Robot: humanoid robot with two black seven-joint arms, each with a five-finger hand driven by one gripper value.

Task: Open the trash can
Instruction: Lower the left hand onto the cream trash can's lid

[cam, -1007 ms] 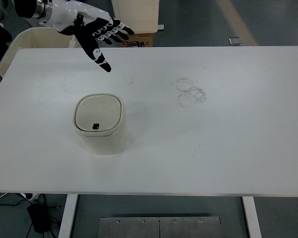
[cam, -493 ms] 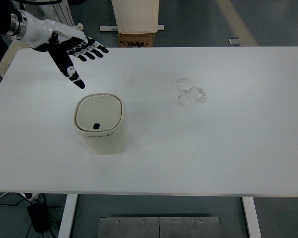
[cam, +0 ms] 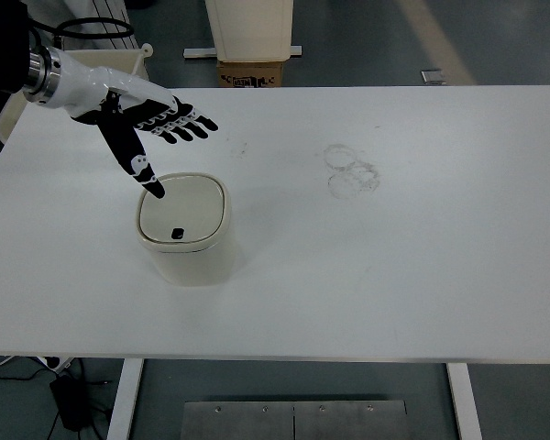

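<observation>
We see the left robot hand (cam: 145, 124) reaching in from ten o'clock, fingers spread and empty, its thumb tip over the far left corner of the trash can (cam: 185, 229). The can's lid (cam: 183, 211) sits closed on the white desk (cam: 394, 257), faint ring marks (cam: 353, 170) off at two o'clock.

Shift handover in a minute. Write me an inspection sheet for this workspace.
Surface: white table, faint ring marks and a small smudge.
Job's things: cream trash can, upright, lid closed, small dark button near the lid's front edge.
Clutter: nothing seen on the table.
Robot hands: left robot hand open, fingers spread, thumb tip over the lid's back-left edge; contact cannot be told. Right not in view.
Cables: black cables and adapter on the floor, lower left.
Surroundings: cardboard box and cream bin beyond the table.
</observation>
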